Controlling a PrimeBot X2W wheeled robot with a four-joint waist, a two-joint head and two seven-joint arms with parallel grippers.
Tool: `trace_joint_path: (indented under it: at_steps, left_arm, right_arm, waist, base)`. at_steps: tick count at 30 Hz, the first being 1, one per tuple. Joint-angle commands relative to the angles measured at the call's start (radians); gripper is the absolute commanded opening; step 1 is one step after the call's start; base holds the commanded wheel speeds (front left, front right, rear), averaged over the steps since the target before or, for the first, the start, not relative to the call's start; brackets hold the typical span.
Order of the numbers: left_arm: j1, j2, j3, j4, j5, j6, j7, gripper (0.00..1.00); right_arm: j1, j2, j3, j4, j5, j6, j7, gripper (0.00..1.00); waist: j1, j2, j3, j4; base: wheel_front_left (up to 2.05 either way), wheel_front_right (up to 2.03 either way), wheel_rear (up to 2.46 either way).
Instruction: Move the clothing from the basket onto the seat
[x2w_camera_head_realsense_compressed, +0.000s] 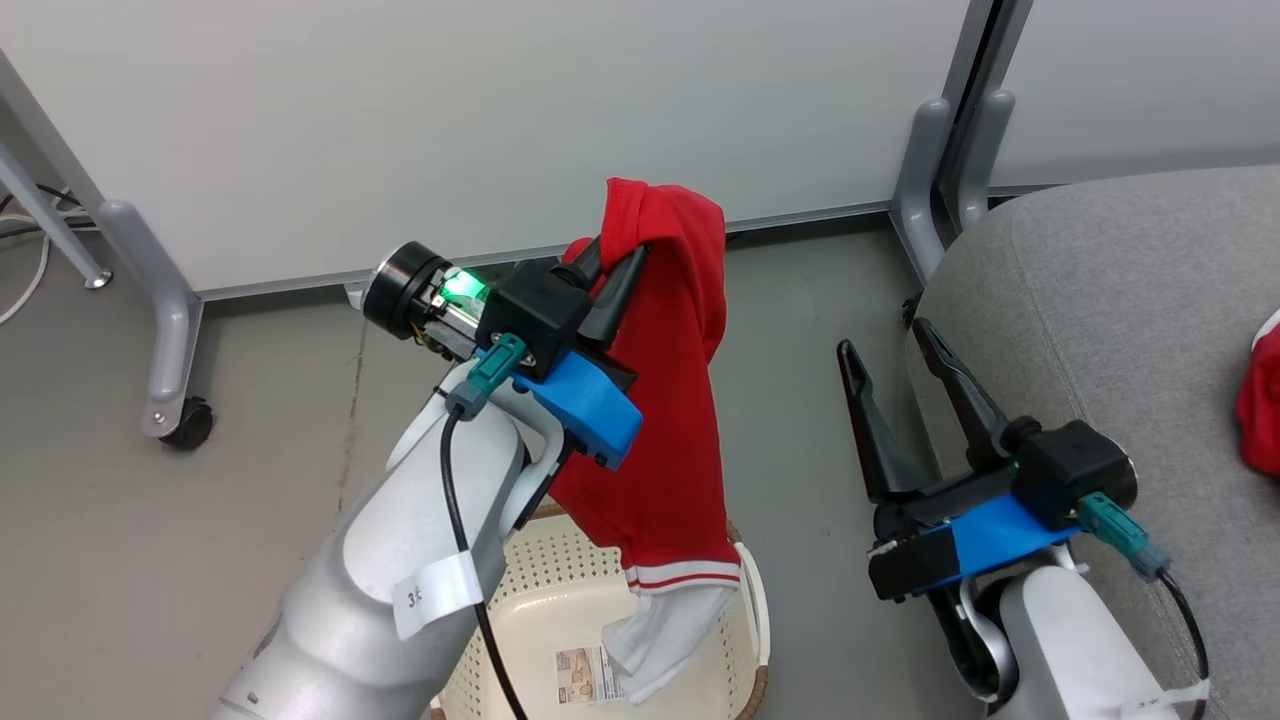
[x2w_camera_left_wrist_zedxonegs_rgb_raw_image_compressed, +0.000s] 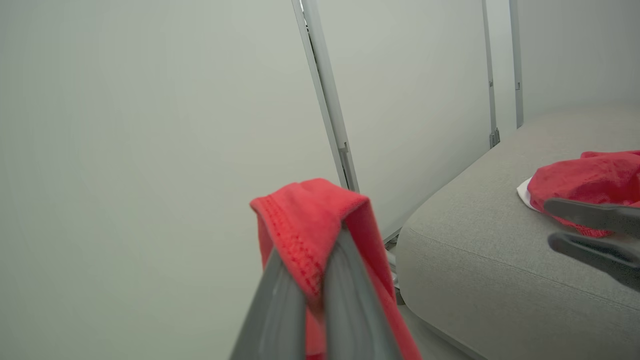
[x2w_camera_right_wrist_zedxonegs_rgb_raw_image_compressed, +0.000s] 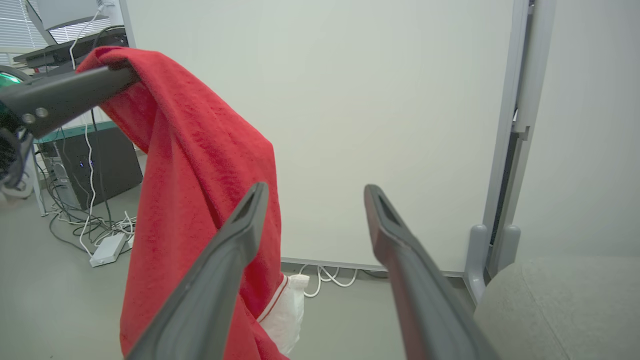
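- Pinched between the closed fingers of the left gripper (x2w_camera_head_realsense_compressed: 620, 248): a red garment (x2w_camera_head_realsense_compressed: 670, 400), folded over the fingertips and hanging straight down below them, striped hem and white panel lowest.
- Directly beneath that gripper and its pale forearm: the basket (x2w_camera_head_realsense_compressed: 545, 585), cream and perforated, standing on the floor. White tail of the cloth dangling within its rim; contact with the bottom impossible to tell. Paper label (x2w_camera_head_realsense_compressed: 585, 675) flat on the basket's bottom.
- To the right of the left gripper, well apart: the right gripper (x2w_camera_head_realsense_compressed: 885, 337), jaws spread wide, gripping nothing, fingers pointing up the head view.
- Just right of the right gripper: the seat (x2w_camera_head_realsense_compressed: 1100, 320), light grey textured upholstery with a rounded corner and a visible seam.
- Farther right on that cushion: a second red garment (x2w_camera_head_realsense_compressed: 1262, 400), bunched up, with a white corner showing in the left wrist view.
- Under both grippers: smooth grey floor (x2w_camera_head_realsense_compressed: 100, 550).
- Beyond the fingertips: white partition panels (x2w_camera_head_realsense_compressed: 400, 120) in grey frames on angled legs, with a black castor (x2w_camera_head_realsense_compressed: 190, 425) far to the left of the left gripper.
- Far left in the right wrist view: a dark computer tower (x2w_camera_right_wrist_zedxonegs_rgb_raw_image_compressed: 100, 165), with loose cables (x2w_camera_right_wrist_zedxonegs_rgb_raw_image_compressed: 95, 225) and a white power strip (x2w_camera_right_wrist_zedxonegs_rgb_raw_image_compressed: 107, 250) on the floor.
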Motion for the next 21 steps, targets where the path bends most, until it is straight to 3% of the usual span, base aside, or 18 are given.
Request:
trace_joint_path:
  at_steps: [1,11,21]
  left_arm:
    - [-0.017,-0.004,-0.008,-0.004,0.0,-0.007,-0.005,0.0]
    - [-0.038,-0.017,-0.037,-0.015,-0.007,-0.005,-0.005,0.0]
    - [-0.062,-0.029,-0.079,-0.038,-0.018,-0.005,-0.005,0.0]
  right_arm:
    - [-0.022,0.0,0.021,0.006,0.006,0.0,0.0,1.0]
    - [-0.14,0.0,0.161,0.04,0.053,0.0,0.0,1.0]
    - [-0.264,-0.001,0.216,0.168,0.048,0.0,0.0,1.0]
  waist:
    - [0.0,-0.0001,0.006,0.006]
    - [0.0,-0.0001,0.038,0.044]
    - [0.0,-0.0001,0.07,0.09]
  base:
    - [0.0,0.0,0.0]
    - [0.0,0.0,0.0]
    - [0.0,0.0,0.0]
